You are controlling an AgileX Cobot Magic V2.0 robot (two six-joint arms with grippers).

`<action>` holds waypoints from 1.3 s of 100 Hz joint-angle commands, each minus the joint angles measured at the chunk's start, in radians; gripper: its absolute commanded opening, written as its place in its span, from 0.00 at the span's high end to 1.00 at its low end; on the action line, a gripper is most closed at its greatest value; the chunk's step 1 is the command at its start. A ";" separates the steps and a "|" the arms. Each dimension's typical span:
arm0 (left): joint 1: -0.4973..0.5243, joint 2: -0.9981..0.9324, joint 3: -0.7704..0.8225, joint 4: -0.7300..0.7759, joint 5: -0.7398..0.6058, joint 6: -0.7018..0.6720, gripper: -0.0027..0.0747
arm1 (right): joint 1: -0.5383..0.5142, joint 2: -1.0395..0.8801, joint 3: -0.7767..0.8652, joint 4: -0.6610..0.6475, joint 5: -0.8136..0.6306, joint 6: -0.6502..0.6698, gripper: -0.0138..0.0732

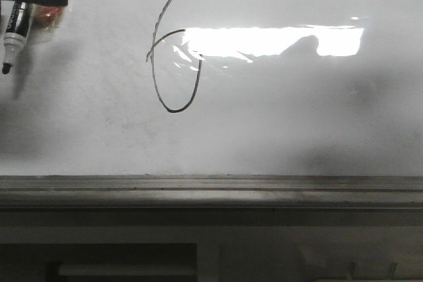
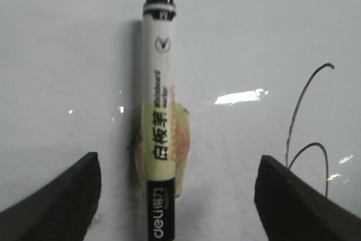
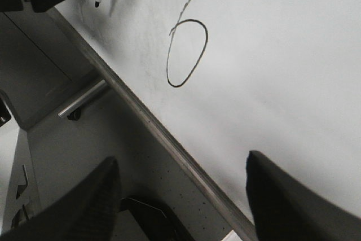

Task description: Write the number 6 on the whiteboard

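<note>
The whiteboard fills the upper part of the front view. The number 6 is drawn on it in thin black line, left of centre, and also shows in the left wrist view and the right wrist view. A white and black marker rests against the board at the far left on a yellowish pad. My left gripper is open, its jaws wide on either side of the marker and not touching it. My right gripper is open and empty over the board's ledge.
A grey metal ledge runs along the board's lower edge. A bright rectangular glare patch lies right of the 6. Below the ledge are a dark frame and a metal bar.
</note>
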 commanded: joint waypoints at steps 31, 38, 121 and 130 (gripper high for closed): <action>0.002 -0.351 -0.016 0.018 0.159 0.242 0.45 | -0.005 -0.212 0.078 0.041 -0.251 -0.002 0.71; 0.002 -0.396 0.007 0.025 0.189 0.242 0.63 | -0.005 -0.286 0.153 0.041 -0.342 -0.002 0.90; 0.002 -0.905 0.315 0.039 0.122 0.242 0.99 | -0.005 -0.869 0.708 0.041 -0.674 -0.002 0.92; 0.002 -0.905 0.315 0.032 0.124 0.242 0.99 | -0.005 -0.869 0.708 0.041 -0.674 -0.002 0.92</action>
